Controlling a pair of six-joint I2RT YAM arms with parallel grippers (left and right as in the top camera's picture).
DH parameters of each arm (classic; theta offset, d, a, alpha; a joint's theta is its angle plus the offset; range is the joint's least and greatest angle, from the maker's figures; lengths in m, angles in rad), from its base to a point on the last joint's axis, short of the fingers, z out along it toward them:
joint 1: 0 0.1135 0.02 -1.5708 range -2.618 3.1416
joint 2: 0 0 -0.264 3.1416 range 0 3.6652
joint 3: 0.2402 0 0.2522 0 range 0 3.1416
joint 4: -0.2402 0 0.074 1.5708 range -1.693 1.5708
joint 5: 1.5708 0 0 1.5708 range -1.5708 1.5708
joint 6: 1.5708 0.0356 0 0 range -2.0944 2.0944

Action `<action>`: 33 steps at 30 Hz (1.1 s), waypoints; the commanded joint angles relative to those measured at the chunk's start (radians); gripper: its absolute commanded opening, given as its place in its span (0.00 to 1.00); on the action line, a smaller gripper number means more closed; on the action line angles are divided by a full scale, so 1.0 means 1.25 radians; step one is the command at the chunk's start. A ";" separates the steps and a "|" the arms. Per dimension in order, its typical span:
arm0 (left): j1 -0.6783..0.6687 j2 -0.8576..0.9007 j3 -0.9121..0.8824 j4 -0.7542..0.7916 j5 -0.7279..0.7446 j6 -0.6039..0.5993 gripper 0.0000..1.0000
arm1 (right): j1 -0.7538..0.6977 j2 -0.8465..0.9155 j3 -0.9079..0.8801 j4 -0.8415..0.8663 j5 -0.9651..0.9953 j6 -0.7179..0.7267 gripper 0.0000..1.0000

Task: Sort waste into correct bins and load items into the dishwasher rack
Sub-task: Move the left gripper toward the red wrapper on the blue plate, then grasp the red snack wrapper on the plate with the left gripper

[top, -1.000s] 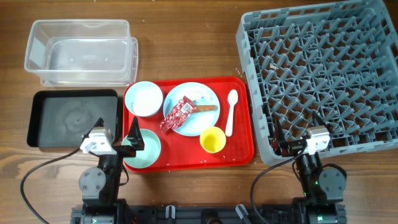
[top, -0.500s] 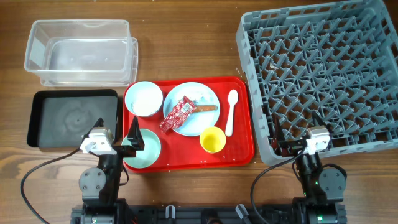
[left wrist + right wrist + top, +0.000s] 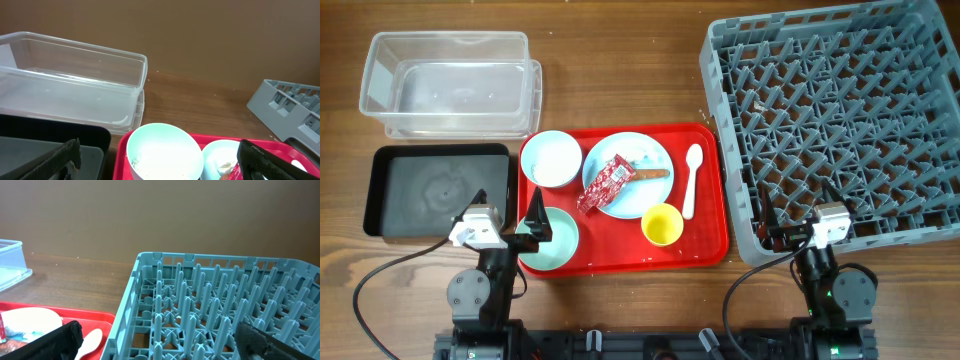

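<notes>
Left pincer [image 3: 508,208] spread wide, nothing held. It hangs at the near left corner of the red tray [image 3: 705,245], one finger over the right edge of the black tray [image 3: 410,205], the other over the mint bowl [image 3: 558,243]. Right pincer [image 3: 798,205] also spread wide and holding nothing, over the near left corner of the grey rack [image 3: 840,120]. Rack sits on the right of the wooden counter [image 3: 620,60], just beside the red tray, no dishes in it. Clear tub [image 3: 450,85] is far left on the counter, black tray just in front of it; nothing seen in either. On the red tray: pale blue bowl [image 3: 552,158] at the far left, mint bowl nearer the arm in the near left corner. Light blue plate [image 3: 650,195] is in the middle, yellow cup [image 3: 662,224] upright and touching or just beside the plate's near right rim. White spoon [image 3: 691,178] lies flat right of the plate, bowl end away from the arms. Crumpled red-and-white snack wrapper [image 3: 605,183] lies on the plate's left half, overhanging the rim toward the mint bowl. Thin brown stick [image 3: 653,173] lies on the plate just right of the wrapper, one end meeting it. A few white crumbs [image 3: 642,157] on the plate's far part, too small to count.
</notes>
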 commanded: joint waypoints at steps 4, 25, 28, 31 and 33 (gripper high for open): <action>0.005 -0.006 -0.003 -0.004 0.010 0.013 1.00 | -0.004 -0.006 -0.001 0.004 -0.009 0.000 1.00; 0.005 0.145 0.200 -0.140 0.009 -0.056 1.00 | -0.004 0.245 0.212 -0.065 -0.015 0.103 1.00; 0.005 0.282 0.328 -0.244 0.010 -0.056 1.00 | -0.004 0.360 0.344 -0.173 -0.016 0.103 1.00; 0.005 0.404 0.464 -0.374 0.021 -0.056 1.00 | -0.004 0.449 0.467 -0.295 -0.016 0.103 1.00; 0.005 0.493 0.581 -0.486 0.032 -0.056 1.00 | -0.004 0.535 0.587 -0.445 -0.018 0.103 1.00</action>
